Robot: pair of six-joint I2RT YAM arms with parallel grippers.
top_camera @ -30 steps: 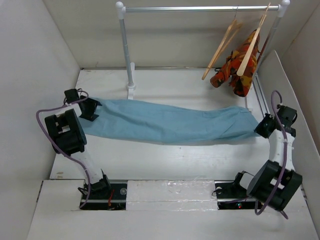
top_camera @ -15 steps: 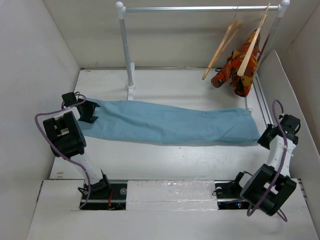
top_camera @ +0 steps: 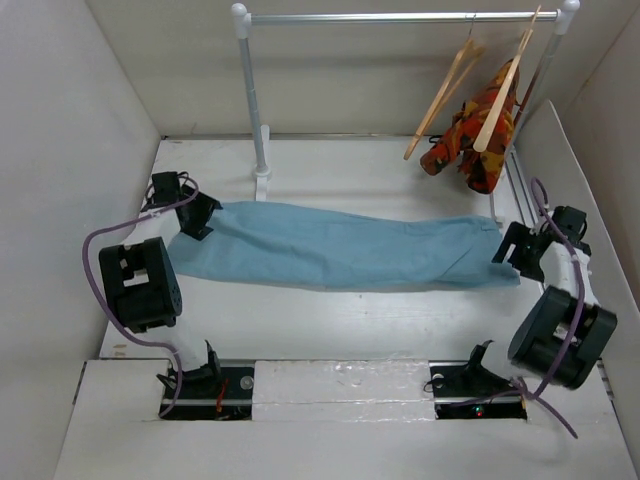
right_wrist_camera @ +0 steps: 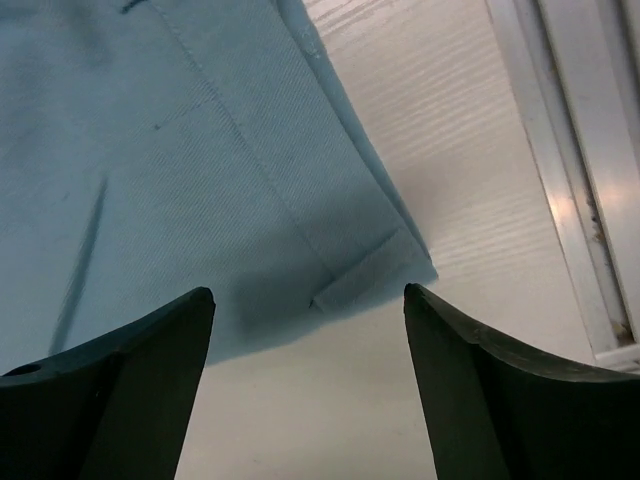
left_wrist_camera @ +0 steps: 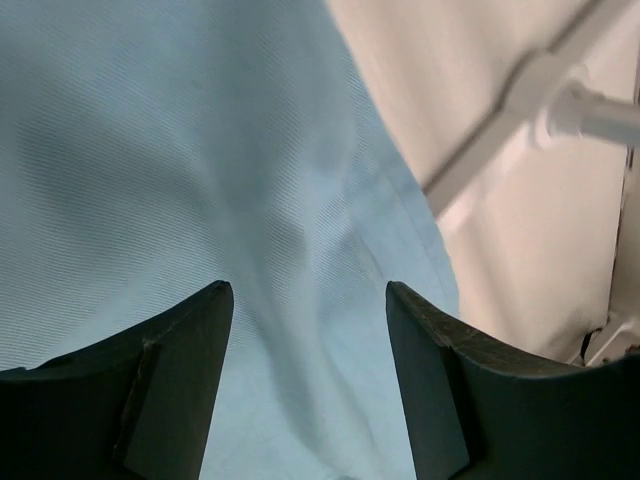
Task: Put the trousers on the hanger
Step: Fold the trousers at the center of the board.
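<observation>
**Top external view: trousers flat on the table, both grippers open at their ends**

Top external: the trousers (top_camera: 340, 250) lie spread lengthwise across the white table (top_camera: 350, 170), in front of the rack's rail (top_camera: 400, 16). The left gripper (top_camera: 197, 217) is at their left end and the right gripper (top_camera: 510, 250) at their right end. The hanger (top_camera: 445, 92) hangs bare from the rail's right part, well apart from the trousers. Just beside it, a second hanger (top_camera: 498, 100) carries an orange-red patterned garment (top_camera: 478, 135).

Left wrist: the left gripper (left_wrist_camera: 310, 400) has its jaws spread wide, nothing clamped. Light-blue trousers (left_wrist_camera: 180, 150) fill the gap between them, with their edge running to the right. The rack's white foot (left_wrist_camera: 560, 100) stands on the table beyond.

Right wrist: the right gripper (right_wrist_camera: 305, 400) is also spread apart and holds nothing. The trousers (right_wrist_camera: 150, 150) end in a corner with a belt loop (right_wrist_camera: 360, 275) between the fingers, lying on bare table (right_wrist_camera: 450, 150).
</observation>
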